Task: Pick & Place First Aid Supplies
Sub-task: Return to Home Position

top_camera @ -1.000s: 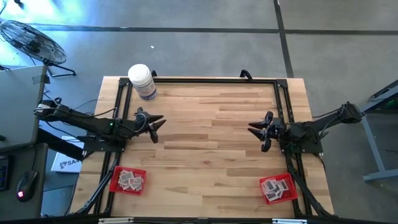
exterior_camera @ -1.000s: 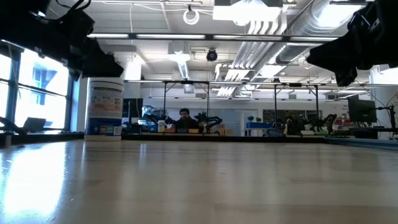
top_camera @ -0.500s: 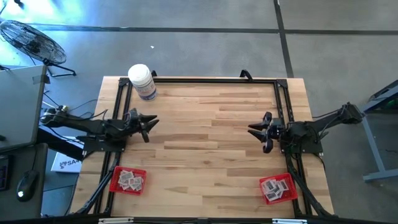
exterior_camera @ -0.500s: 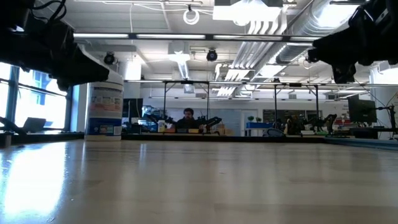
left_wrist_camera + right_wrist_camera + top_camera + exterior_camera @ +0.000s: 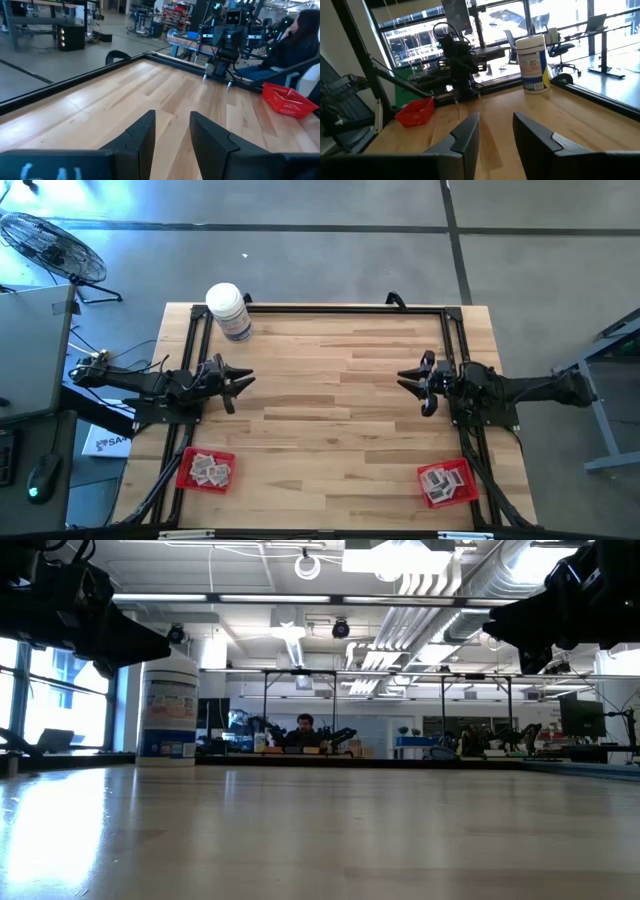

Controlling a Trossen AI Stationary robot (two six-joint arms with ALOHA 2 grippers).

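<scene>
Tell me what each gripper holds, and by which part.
Nothing is held. The left gripper and the right gripper are both open, with empty gaps between their fingers, above the table.

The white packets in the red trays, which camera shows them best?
The high view: it looks straight down on the packets in the left red tray and the right red tray. The wrist views show only a tray's wall, no packets. The low view shows neither.
</scene>
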